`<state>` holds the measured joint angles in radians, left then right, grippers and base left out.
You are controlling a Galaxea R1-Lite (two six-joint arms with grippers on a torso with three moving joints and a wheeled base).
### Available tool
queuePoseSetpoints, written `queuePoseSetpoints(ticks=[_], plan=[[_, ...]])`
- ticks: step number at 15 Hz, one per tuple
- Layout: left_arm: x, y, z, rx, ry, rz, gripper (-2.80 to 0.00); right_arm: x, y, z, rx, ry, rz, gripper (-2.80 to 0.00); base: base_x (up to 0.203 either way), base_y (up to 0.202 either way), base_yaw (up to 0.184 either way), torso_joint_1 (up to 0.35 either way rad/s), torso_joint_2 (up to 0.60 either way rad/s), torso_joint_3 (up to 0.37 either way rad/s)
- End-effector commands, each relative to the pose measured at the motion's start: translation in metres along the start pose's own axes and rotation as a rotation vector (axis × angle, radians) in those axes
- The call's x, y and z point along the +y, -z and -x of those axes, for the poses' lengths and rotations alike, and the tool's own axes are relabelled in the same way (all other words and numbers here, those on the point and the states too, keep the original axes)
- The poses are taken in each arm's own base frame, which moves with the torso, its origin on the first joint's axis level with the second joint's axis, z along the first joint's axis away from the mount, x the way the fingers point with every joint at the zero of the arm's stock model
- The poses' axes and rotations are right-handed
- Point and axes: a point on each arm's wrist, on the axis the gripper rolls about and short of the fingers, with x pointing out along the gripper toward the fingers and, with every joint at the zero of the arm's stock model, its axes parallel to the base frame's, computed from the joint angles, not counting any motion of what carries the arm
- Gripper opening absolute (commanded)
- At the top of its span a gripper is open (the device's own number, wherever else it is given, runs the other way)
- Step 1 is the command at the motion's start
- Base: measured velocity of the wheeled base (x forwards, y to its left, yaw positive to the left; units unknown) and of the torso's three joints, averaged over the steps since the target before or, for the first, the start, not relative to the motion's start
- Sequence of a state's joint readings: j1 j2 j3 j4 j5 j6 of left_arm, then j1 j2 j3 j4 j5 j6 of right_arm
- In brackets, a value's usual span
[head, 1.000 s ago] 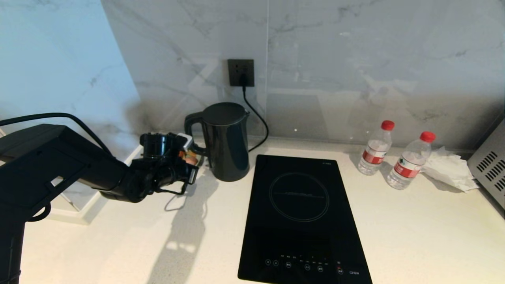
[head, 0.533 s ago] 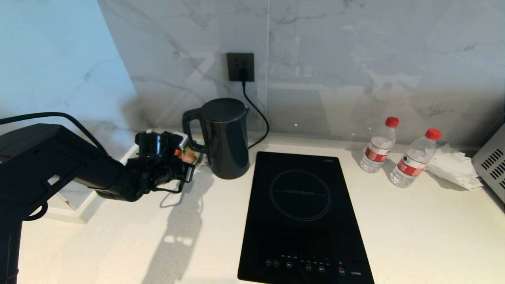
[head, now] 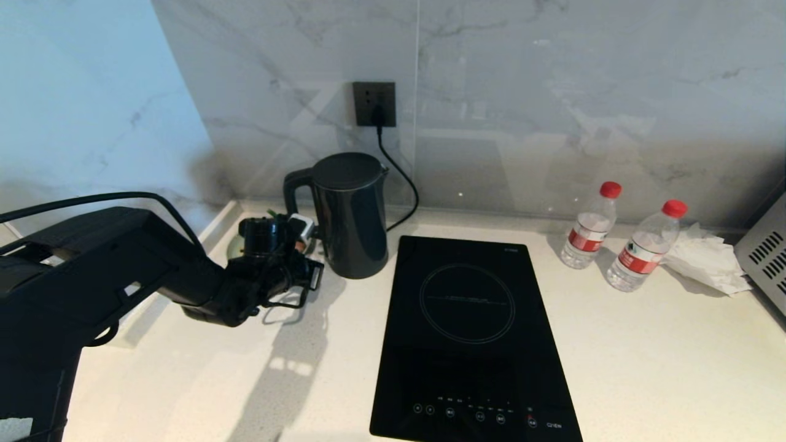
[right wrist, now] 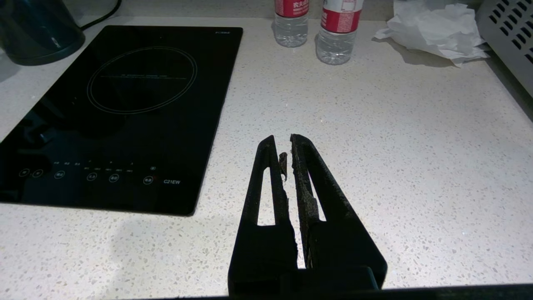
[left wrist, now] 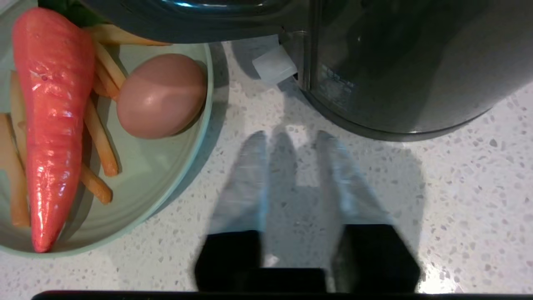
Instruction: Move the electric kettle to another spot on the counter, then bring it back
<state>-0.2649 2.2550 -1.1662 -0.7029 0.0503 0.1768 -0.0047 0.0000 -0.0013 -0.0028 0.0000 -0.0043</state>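
The electric kettle [head: 351,216] stands upright at the back of the counter [head: 645,356], its handle [head: 292,195] turned left and its cord running up to the wall socket. My left gripper [head: 302,283] hangs low just left of the kettle's foot, pointing down at the counter. In the left wrist view this left gripper [left wrist: 290,139] is open, blurred, with only bare counter between its fingers, and the kettle [left wrist: 395,75] sits just beyond the tips. My right gripper [right wrist: 284,139] is shut and empty over bare counter; the kettle [right wrist: 37,33] is far off.
A pale green plate [left wrist: 183,183] with a carrot [left wrist: 54,125], an egg [left wrist: 160,96] and fries sits left of the kettle. A black induction hob [head: 470,331] lies beside the kettle. Two water bottles [head: 589,227], a crumpled tissue [head: 706,258] and a grey appliance [head: 761,252] stand at the right.
My left arm has swung right and toward the kettle's foot, uncovering the plate's left side. The head view tipped slightly a second ago; the kettle has stayed in place.
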Motion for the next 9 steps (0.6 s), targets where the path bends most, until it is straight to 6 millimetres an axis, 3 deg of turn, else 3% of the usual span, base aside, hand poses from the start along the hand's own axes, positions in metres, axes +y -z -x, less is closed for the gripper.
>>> queuePoseSetpoints(ticks=[1, 6, 9], plan=[[0.000, 0.000, -0.003, -0.008, -0.004, 0.002, 0.00, 0.000, 0.000, 0.000, 0.000, 0.000, 0.002, -2.80, 0.000, 0.000, 0.000, 0.000, 0.00, 0.000], [0.021, -0.003, -0.007, -0.038, -0.062, 0.030, 0.00, 0.000, 0.000, 0.000, 0.000, 0.000, 0.001, -2.80, 0.000, 0.000, 0.000, 0.000, 0.00, 0.000], [0.021, -0.001, -0.015, -0.071, -0.121, 0.031, 0.00, 0.000, 0.000, 0.000, -0.001, 0.000, 0.000, -2.80, 0.000, 0.000, 0.000, 0.000, 0.00, 0.000]])
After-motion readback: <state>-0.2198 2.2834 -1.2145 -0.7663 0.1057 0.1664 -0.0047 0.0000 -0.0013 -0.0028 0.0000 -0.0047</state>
